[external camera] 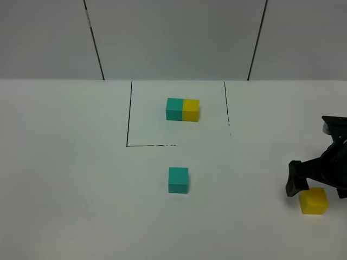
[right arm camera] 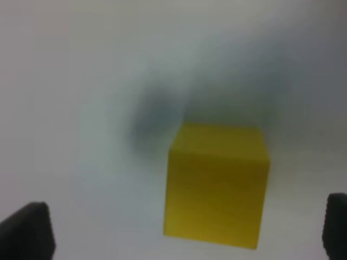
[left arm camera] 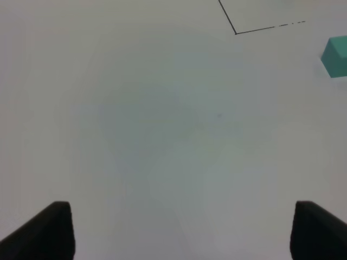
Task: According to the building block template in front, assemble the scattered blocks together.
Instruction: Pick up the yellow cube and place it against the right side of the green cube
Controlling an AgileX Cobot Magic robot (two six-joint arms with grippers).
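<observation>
1. Template (external camera: 182, 110): 1 teal and 1 yellow cube joined into a short matte bar. It lies inside the black-outlined box (external camera: 129, 114) on the far part of the smooth white table (external camera: 81, 189), teal half on the left.
2. Teal cube (external camera: 178, 180): plain, crisp edges, sitting alone just outside the box's near line.
3. Yellow cube (external camera: 314, 201): same look, matte, way over on the right, just under the right gripper (external camera: 319, 185).
4. Right gripper: chunky black fingers spread wide on either side of the yellow cube, touching neither face. The wrist view is pretty blurry though.
5. Left gripper (left arm camera: 184, 230): fingers spread too, with only bare tabletop between them.
</observation>
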